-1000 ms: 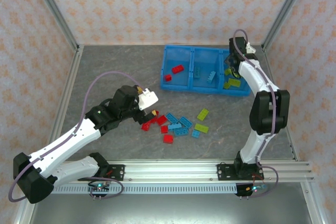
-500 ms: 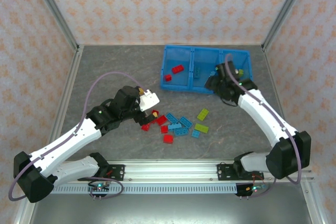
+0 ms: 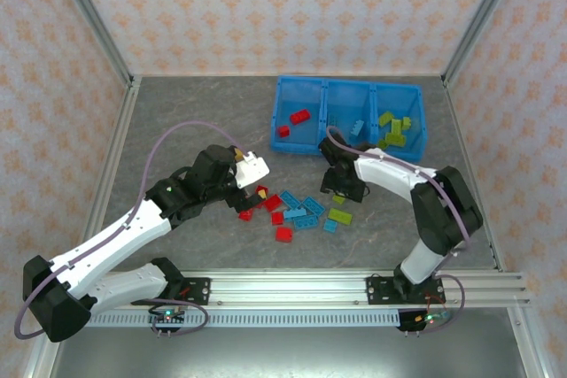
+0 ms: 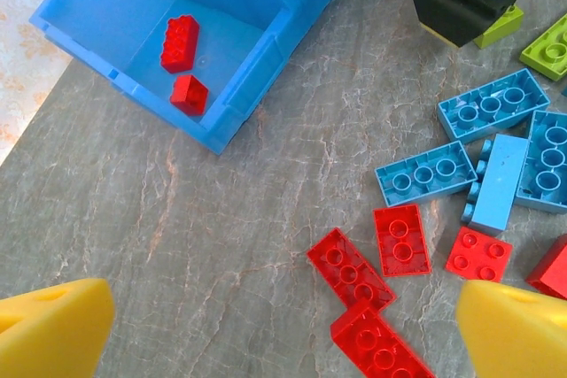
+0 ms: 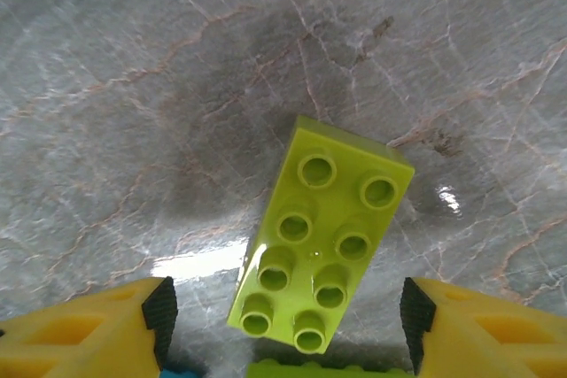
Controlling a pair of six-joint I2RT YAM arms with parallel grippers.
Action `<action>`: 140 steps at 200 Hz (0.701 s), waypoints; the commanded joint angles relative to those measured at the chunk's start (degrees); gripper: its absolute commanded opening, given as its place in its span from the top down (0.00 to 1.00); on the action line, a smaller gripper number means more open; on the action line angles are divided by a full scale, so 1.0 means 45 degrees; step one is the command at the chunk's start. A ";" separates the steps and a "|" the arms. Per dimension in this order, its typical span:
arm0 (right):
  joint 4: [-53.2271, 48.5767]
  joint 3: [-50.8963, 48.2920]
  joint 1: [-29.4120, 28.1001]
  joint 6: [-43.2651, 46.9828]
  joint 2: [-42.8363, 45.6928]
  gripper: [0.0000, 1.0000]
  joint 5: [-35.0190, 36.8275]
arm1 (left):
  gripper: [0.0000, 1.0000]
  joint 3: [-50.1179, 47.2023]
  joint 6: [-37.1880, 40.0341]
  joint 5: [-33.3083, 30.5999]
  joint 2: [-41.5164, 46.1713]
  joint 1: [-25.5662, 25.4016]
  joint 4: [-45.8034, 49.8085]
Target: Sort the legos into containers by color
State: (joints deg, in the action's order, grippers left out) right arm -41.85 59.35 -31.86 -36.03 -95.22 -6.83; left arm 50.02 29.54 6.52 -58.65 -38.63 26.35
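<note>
Loose legos lie mid-table: red ones [image 3: 270,207], light blue ones [image 3: 303,211] and two lime ones [image 3: 339,216]. My left gripper [image 3: 255,192] hovers open over the red bricks [image 4: 350,267], its yellow fingers [image 4: 53,334] wide apart and nothing between them. My right gripper [image 3: 341,189] is down at the table, open, with a lime brick [image 5: 323,236] lying between its fingers [image 5: 487,325], clear of both. The blue tray [image 3: 275,112] holds red legos [image 3: 299,116] on the left, blue ones [image 3: 354,128] in the middle and lime ones [image 3: 394,128] on the right.
In the left wrist view the tray's corner wall [image 4: 257,86] stands left of the pile, with light blue bricks [image 4: 425,173] to the right of the red ones. A second lime brick's edge [image 5: 328,369] sits just below the first. Open tabletop [image 3: 177,121] spreads to the left.
My right arm swung from the tray's right compartment down to the lime bricks on the table, its jaws a little wider. The left arm barely moved.
</note>
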 commanded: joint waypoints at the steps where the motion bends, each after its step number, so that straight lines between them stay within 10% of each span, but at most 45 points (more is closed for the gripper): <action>1: 0.0219 -0.0395 -0.0051 -0.0414 -0.0327 0.34 0.0688 | 0.00 -0.0061 0.0267 -0.0323 0.0182 -0.0126 0.0143; 58: 0.0259 -0.0565 -0.0053 -0.0902 0.0284 0.71 0.1455 | 0.00 -0.0029 0.0252 -0.0317 0.0207 -0.0165 0.0160; 140: 0.0653 0.0964 0.0964 0.0417 0.4092 0.75 0.5369 | 0.00 -0.0036 0.0313 -0.0429 0.0318 -0.0204 0.0186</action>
State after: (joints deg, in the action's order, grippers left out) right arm -40.99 60.23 -30.92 -37.60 -81.47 6.37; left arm 50.02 30.11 5.65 -58.63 -39.03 26.35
